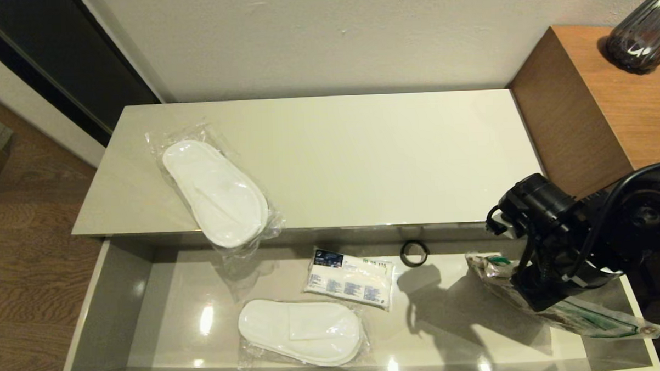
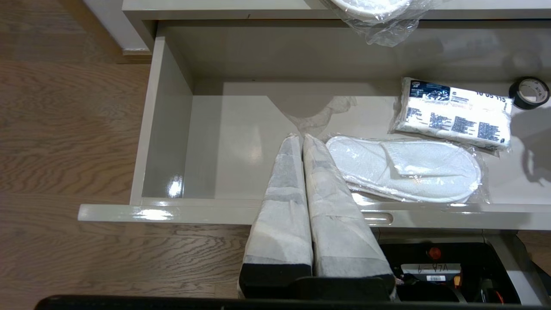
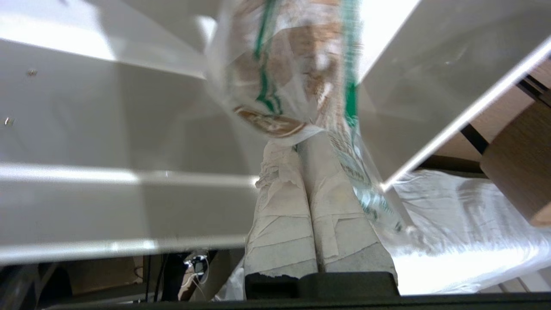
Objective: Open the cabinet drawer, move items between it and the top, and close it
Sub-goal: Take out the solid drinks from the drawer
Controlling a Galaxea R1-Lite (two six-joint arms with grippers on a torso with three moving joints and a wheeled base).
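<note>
The cabinet drawer [image 1: 109, 303] stands pulled out below the top [image 1: 362, 157]. One slipper pair [image 1: 215, 192] in clear plastic lies on the top's left part, its end hanging over the front edge. Another slipper pair [image 1: 302, 329] lies on the drawer floor. My right gripper [image 3: 301, 142] is shut on the edge of the grain bag [image 3: 292, 64], which is held tilted over the drawer's right end [image 1: 587, 316]. My left gripper [image 2: 301, 137] is shut and empty, above the drawer's front rim beside the slipper pair in the drawer [image 2: 404, 170].
A small white packet with blue print [image 1: 349, 278] and a black ring [image 1: 414, 253] lie in the drawer near its back. A wood-grain cube [image 1: 596, 105] with a dark ribbed vase [image 1: 643, 32] stands to the right of the top. Wood floor lies to the left.
</note>
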